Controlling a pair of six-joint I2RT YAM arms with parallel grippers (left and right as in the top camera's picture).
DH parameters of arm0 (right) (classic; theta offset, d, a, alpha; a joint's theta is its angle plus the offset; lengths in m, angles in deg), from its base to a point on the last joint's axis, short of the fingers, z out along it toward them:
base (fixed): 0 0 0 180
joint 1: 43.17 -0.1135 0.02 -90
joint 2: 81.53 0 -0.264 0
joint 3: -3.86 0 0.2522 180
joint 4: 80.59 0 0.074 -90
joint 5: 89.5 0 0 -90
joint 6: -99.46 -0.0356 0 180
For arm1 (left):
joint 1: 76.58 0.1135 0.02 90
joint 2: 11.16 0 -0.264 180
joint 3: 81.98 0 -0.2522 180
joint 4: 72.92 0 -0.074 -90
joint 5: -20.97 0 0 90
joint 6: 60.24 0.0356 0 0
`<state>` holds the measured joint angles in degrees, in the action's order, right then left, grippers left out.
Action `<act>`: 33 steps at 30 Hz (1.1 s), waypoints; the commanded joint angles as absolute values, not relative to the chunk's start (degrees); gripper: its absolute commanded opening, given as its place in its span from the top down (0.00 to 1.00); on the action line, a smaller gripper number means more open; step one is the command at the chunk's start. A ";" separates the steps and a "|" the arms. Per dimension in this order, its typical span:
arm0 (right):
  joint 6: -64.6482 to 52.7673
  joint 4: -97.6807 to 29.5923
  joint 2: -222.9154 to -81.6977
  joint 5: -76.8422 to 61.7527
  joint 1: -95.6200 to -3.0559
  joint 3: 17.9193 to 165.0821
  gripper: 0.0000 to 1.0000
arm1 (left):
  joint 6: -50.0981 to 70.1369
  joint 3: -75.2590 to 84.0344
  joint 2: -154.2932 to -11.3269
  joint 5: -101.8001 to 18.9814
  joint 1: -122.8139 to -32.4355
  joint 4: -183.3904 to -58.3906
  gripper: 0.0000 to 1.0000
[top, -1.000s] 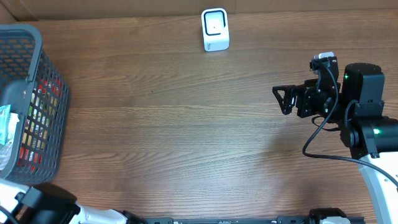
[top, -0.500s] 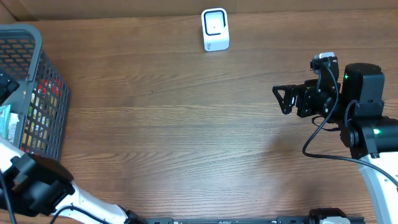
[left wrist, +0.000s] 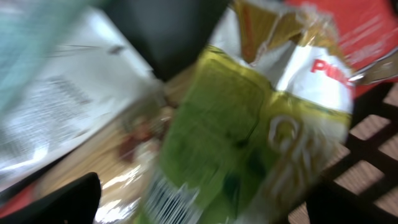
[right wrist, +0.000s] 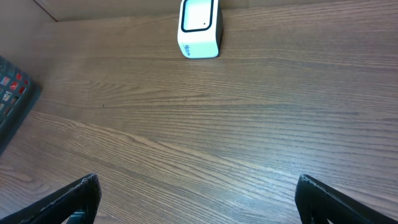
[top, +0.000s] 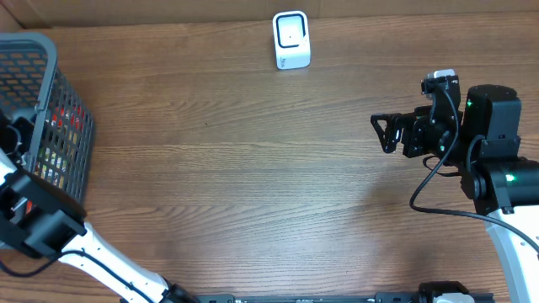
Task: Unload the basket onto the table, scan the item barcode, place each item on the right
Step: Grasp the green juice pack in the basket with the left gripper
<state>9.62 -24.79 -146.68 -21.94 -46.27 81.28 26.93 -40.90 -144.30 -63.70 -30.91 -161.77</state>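
- left gripper (left wrist: 205, 202) wide open in the left basket (top: 72, 126), over a blurry green packet (left wrist: 205, 124)
- right gripper (top: 381, 135) wide open above the table (top: 236, 185), right side

A brown wooden table (top: 253, 185) with fine streaked grain spreads beneath and ahead of the right gripper (top: 381, 135), evenly lit with a faint sheen, and ends far ahead of it at a plain tan wall (top: 126, 10).
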 commanded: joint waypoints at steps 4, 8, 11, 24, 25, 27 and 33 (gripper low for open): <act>9.42 -25.12 -146.28 -21.43 -46.38 82.57 0.00 | 28.52 -41.07 -149.16 -63.66 -33.11 -162.54 0.23; 9.42 -25.12 -146.28 -21.43 -46.38 82.57 0.00 | 28.46 -41.29 -149.05 -63.68 -33.07 -163.33 0.53; 9.45 -25.14 -146.28 -21.43 -46.38 82.57 0.00 | 28.26 -42.71 -148.52 -63.68 -32.96 -164.86 0.85; 9.45 -25.14 -146.28 -21.43 -46.38 82.57 0.00 | 24.98 -69.86 -137.42 -65.15 -32.96 -178.76 0.96; 9.45 -25.14 -146.28 -21.43 -46.38 82.57 0.00 | 24.70 -71.22 -135.54 -64.99 -33.09 -179.22 0.96; 9.45 -25.14 -146.28 -21.46 -46.38 82.57 0.00 | 24.37 -72.68 -131.67 -64.67 -33.40 -179.72 0.96; 9.45 -25.14 -146.28 -21.43 -46.38 82.57 0.00 | 24.43 -72.83 -121.42 -60.18 -38.03 -180.83 0.96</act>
